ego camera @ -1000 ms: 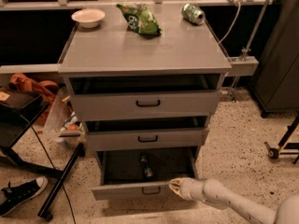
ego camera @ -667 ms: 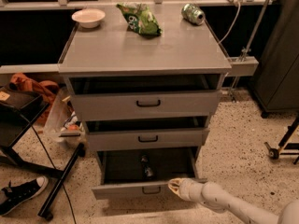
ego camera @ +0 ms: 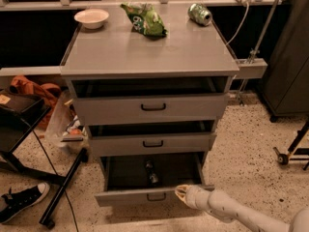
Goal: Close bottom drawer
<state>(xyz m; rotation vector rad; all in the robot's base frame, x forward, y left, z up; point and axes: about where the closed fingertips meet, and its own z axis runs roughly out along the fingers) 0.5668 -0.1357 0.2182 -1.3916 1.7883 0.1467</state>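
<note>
Speckled floor [ego camera: 241,149] surrounds a grey bench [ego camera: 145,52] with three drawers, all pulled out partway. The top drawer [ego camera: 193,108] and the middle drawer [ego camera: 120,144] jut out a little. The bottom drawer [ego camera: 120,197], lowest of the three, stands out farthest, with a dark bottle-like object [ego camera: 151,170] lying inside. A white arm [ego camera: 241,214] reaches in from the lower right, and its tool [ego camera: 183,195] rests against the bottom drawer's front, just right of the black handle [ego camera: 156,196]; whether the tool is released or clenched I cannot tell. On the bench lie a green bag [ego camera: 145,18], a white bowl [ego camera: 91,17] and a tipped can [ego camera: 200,13].
</note>
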